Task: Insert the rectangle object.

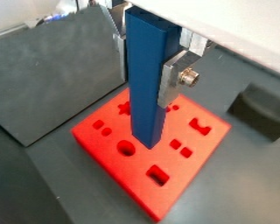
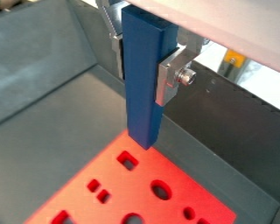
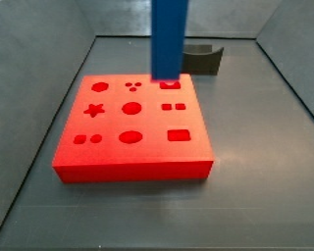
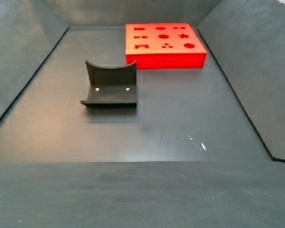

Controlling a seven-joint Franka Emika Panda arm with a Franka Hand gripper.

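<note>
I see the pincer (image 1: 154,74) clamped on the rectangle object (image 1: 147,83), a blue bar held upright above the red board (image 3: 127,137); silver fingers (image 2: 171,74) grip its sides. The bar's lower end hangs over the board's holes. The fixture (image 4: 110,85) stands apart from the board on the worktop (image 4: 133,134).

We note the gripper (image 1: 154,74): flat silver finger plates (image 2: 170,77), one round screw (image 1: 191,77) on side, pale housing above.
</note>
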